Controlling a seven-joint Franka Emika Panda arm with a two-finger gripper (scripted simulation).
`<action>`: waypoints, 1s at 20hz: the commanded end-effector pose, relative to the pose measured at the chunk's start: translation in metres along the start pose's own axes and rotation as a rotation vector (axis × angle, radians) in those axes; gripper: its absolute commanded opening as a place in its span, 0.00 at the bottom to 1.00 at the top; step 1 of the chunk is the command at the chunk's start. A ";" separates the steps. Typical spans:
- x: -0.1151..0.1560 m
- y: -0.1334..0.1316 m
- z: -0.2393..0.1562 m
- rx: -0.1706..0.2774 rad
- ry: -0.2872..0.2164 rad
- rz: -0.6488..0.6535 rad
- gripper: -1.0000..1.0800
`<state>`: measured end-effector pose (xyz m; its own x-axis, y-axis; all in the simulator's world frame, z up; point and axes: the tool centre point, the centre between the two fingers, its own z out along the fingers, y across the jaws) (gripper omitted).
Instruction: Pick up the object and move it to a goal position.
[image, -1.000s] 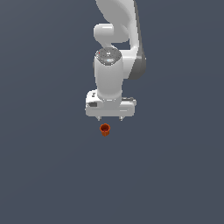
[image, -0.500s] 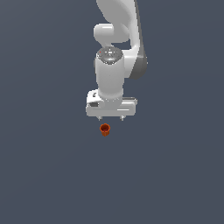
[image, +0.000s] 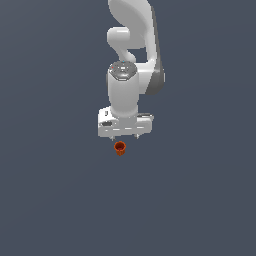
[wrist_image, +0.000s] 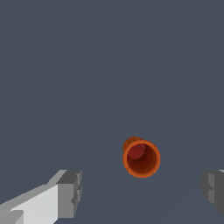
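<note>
The object (image: 120, 148) is a tiny orange-red cup with a darker hollow centre, lying on the flat grey surface. In the exterior view it sits just below the white gripper (image: 125, 138), which hangs over it with fingers pointing down. In the wrist view the object (wrist_image: 141, 158) lies between the two grey fingertips (wrist_image: 70, 192), nearer the middle of the gap, with clear space on both sides. The gripper (wrist_image: 142, 190) is open and holds nothing.
The white arm (image: 132, 60) rises above the gripper toward the top of the exterior view. A plain dark grey surface (image: 55, 200) fills the rest of both views. No goal marker shows.
The gripper has come down slightly toward the object. The object has not moved.
</note>
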<state>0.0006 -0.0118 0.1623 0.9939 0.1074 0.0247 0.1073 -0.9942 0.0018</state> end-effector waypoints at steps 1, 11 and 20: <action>-0.002 0.003 0.008 -0.001 -0.003 -0.040 0.96; -0.014 0.017 0.050 0.001 -0.017 -0.249 0.96; -0.022 0.024 0.071 0.006 -0.023 -0.357 0.96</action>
<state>-0.0161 -0.0370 0.0935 0.9004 0.4351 0.0008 0.4351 -0.9004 0.0011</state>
